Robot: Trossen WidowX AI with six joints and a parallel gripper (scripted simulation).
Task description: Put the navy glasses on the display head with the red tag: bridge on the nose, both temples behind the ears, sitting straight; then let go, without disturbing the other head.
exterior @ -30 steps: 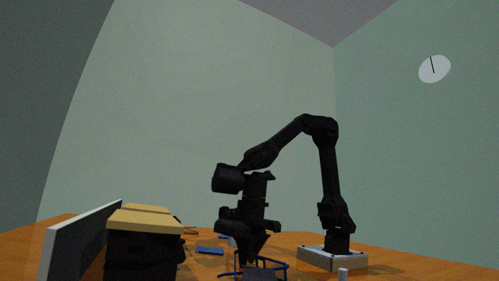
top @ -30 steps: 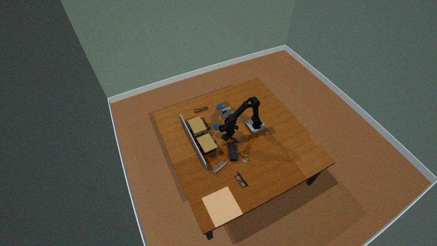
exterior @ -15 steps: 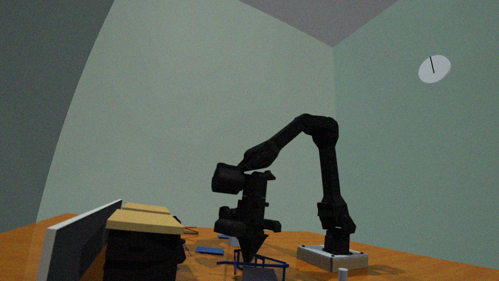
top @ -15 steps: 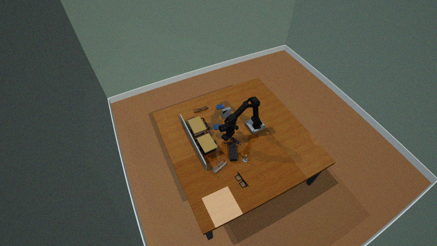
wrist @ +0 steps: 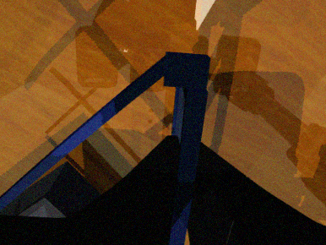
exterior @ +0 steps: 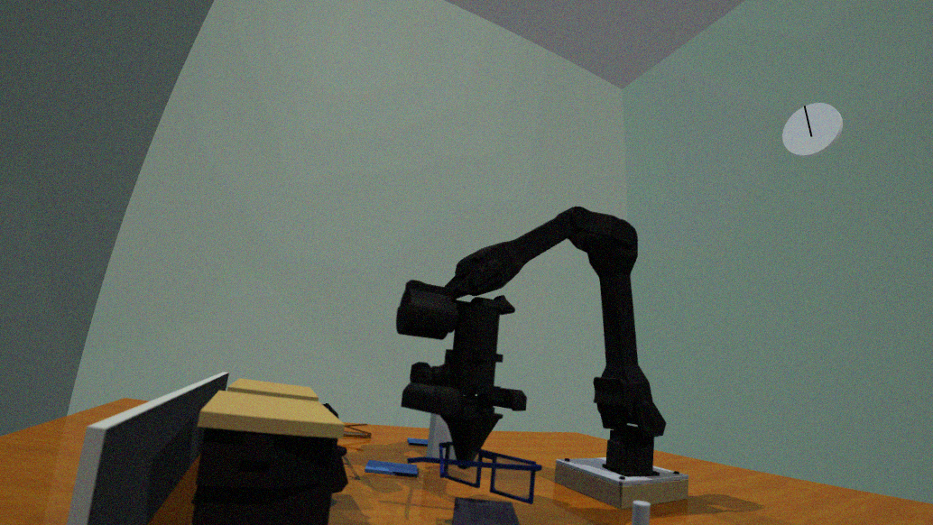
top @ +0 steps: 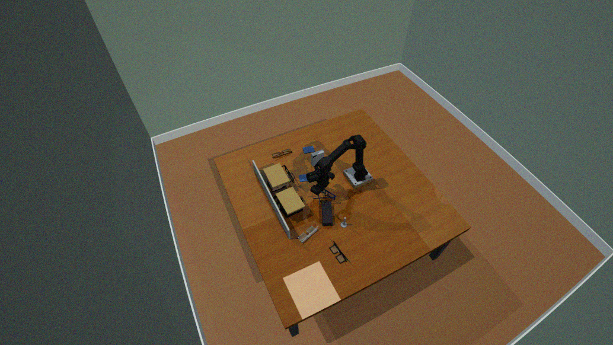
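The hand pinches the navy glasses by one thin bar, hanging just above the surface at lower centre. With so slim a hold, they could swing or slip on the way to the heads at lower left.

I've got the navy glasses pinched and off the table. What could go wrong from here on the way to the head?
1. The pincer is shut on one thin bar of the navy glasses, so the frame may swivel or slip during the carry.
2. They hang low over the dark case; moving sideways before rising more could snag it.
3. The two display heads stand side by side, so a wide swing with spread temples may brush the wrong one.
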